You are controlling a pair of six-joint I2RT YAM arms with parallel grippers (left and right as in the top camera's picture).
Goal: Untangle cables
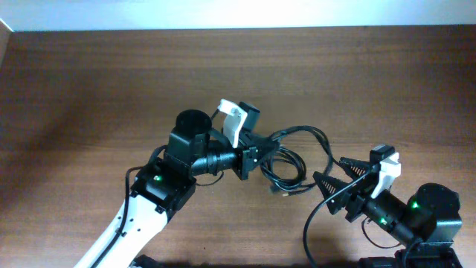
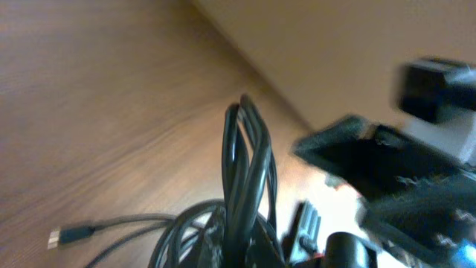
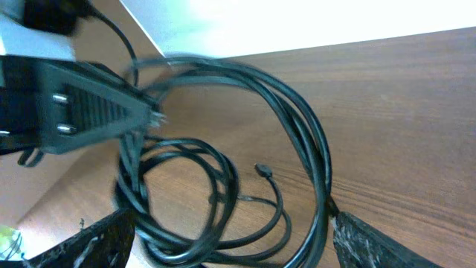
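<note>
The cables (image 1: 288,170) are thin black cords in a tangled coil at mid table, with one long loop (image 1: 316,137) arching to the right. My left gripper (image 1: 255,153) is shut on a bunch of strands at the coil's left side. In the left wrist view the bunch (image 2: 245,164) rises from the jaws (image 2: 245,251), and a silvery plug (image 2: 63,237) lies at lower left. My right gripper (image 1: 332,170) is open at the coil's right edge. In the right wrist view its fingers (image 3: 232,221) straddle the coil (image 3: 186,193), the long loop (image 3: 312,149) runs beside the right finger, and a small plug end (image 3: 262,170) hangs above the wood.
The brown wooden table (image 1: 89,82) meets a white wall along its far edge (image 1: 238,28). A thicker black cable (image 1: 309,231) runs from the right arm's base. The left gripper's black body (image 3: 82,112) sits close in front of the right wrist camera.
</note>
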